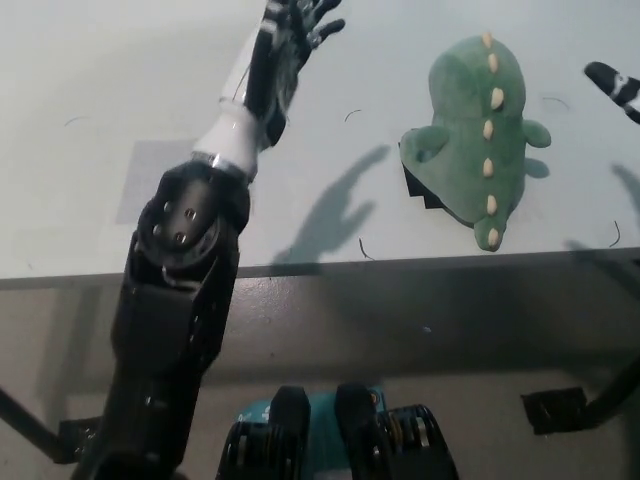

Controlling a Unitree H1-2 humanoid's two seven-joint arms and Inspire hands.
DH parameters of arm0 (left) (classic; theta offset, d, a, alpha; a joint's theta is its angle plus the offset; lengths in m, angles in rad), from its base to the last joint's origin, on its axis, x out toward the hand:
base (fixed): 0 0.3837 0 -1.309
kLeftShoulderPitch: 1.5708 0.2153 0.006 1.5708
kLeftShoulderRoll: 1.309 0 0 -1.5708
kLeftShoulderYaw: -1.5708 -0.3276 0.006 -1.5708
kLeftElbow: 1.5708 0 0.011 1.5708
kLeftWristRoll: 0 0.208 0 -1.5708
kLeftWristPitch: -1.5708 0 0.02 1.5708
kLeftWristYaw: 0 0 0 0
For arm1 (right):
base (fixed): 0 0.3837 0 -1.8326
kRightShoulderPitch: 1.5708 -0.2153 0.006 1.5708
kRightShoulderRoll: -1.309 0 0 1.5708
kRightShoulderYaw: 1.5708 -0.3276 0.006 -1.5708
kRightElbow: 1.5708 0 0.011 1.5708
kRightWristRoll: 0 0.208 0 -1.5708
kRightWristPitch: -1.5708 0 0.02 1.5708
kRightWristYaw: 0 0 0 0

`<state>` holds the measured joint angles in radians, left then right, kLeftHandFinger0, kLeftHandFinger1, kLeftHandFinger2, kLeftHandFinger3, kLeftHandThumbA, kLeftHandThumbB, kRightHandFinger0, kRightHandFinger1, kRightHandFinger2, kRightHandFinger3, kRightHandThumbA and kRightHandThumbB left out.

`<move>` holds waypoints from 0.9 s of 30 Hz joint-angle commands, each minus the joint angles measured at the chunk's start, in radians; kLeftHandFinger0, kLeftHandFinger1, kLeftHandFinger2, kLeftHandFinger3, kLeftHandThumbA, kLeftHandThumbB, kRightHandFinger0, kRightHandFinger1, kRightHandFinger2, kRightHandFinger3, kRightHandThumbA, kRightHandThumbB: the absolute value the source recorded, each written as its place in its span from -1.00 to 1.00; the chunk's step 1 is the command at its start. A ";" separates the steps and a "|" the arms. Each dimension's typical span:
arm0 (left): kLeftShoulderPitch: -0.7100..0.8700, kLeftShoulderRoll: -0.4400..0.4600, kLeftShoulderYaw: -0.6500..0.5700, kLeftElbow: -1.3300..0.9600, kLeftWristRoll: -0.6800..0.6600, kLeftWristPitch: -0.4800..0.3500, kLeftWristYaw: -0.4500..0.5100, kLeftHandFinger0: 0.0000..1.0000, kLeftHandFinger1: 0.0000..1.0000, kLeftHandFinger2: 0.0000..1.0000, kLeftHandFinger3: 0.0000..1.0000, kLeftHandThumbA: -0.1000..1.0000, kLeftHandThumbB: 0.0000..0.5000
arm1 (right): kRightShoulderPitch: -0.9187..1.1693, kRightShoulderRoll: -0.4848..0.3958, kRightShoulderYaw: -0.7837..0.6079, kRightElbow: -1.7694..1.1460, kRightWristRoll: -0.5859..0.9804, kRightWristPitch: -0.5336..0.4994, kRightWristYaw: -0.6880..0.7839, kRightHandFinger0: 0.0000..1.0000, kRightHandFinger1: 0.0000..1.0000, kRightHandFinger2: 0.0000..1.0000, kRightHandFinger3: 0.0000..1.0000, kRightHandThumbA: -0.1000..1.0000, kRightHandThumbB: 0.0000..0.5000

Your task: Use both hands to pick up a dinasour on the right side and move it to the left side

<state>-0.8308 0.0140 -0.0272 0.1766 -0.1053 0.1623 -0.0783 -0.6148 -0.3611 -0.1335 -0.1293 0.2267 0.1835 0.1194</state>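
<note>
- Across the upper part of my view, the white table spreads wide, its front edge running straight from side to side below the toy, with dark floor beneath it.
- Left of the toy the tabletop lies mostly bare, apart from a pale grey square patch partly under my forearm and a few thin curved marks.
- On the right side of the table the green dinosaur lies with its cream spikes up and its tail tip near the front edge.
- My left hand is raised over the far middle of the table, fingers spread, holding nothing, apart from the dinosaur.
- My right hand barely shows at the right edge; I cannot tell whether it is spread or closed.
</note>
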 commanded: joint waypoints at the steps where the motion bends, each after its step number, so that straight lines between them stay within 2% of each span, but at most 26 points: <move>1: -0.132 -0.005 0.002 0.079 0.026 -0.047 0.014 1.00 1.00 1.00 1.00 1.00 0.31 | -0.101 -0.030 0.004 0.074 -0.015 -0.025 0.024 1.00 1.00 1.00 1.00 1.00 -0.47; 4: -0.222 -0.007 0.011 0.203 0.030 -0.066 0.025 1.00 1.00 1.00 1.00 1.00 0.33 | -0.174 -0.032 0.004 0.183 0.013 -0.023 0.054 1.00 1.00 1.00 1.00 1.00 -0.40; 9: -0.357 -0.019 0.021 0.436 0.038 -0.111 0.048 1.00 1.00 1.00 1.00 1.00 0.38 | -0.290 -0.031 0.016 0.370 0.001 -0.039 0.078 1.00 1.00 1.00 1.00 1.00 -0.59; 13: -0.448 -0.026 0.045 0.615 0.024 -0.149 0.061 1.00 1.00 1.00 1.00 1.00 0.32 | -0.356 -0.010 0.026 0.508 -0.002 -0.065 0.091 1.00 1.00 1.00 1.00 1.00 -0.48; 16: -0.511 -0.036 0.074 0.744 0.001 -0.174 0.066 1.00 1.00 1.00 1.00 1.00 0.35 | -0.398 -0.008 0.032 0.627 -0.002 -0.098 0.116 1.00 1.00 1.00 1.00 1.00 -0.50; 19: -0.558 -0.041 0.087 0.871 0.001 -0.209 0.068 1.00 1.00 1.00 1.00 1.00 0.38 | -0.417 0.000 0.036 0.691 -0.002 -0.125 0.128 1.00 1.00 1.00 1.00 1.00 -0.65; 20: -0.569 -0.044 0.090 0.904 0.003 -0.207 0.074 1.00 1.00 1.00 1.00 1.00 0.41 | -0.424 0.003 0.035 0.717 -0.005 -0.119 0.118 1.00 1.00 1.00 1.00 1.00 -0.53; 21: -0.579 -0.050 0.101 0.954 -0.004 -0.207 0.076 1.00 1.00 1.00 1.00 1.00 0.44 | -0.433 0.004 0.044 0.755 -0.025 -0.116 0.101 1.00 1.00 1.00 1.00 1.00 -0.34; 23: -0.579 -0.058 0.118 1.002 -0.012 -0.208 0.084 1.00 1.00 1.00 1.00 1.00 0.53 | -0.444 0.011 0.041 0.806 -0.027 -0.108 0.090 1.00 1.00 1.00 1.00 1.00 -0.25; 27: -0.568 -0.065 0.137 1.067 -0.016 -0.227 0.088 1.00 1.00 1.00 1.00 1.00 0.53 | -0.463 0.014 0.039 0.907 -0.032 -0.159 0.102 1.00 1.00 1.00 1.00 1.00 -0.38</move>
<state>-1.3397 -0.0474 0.0889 1.2137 -0.1011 0.0057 -0.0227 -0.9919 -0.3424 -0.0937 0.7312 0.2085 0.1167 0.2043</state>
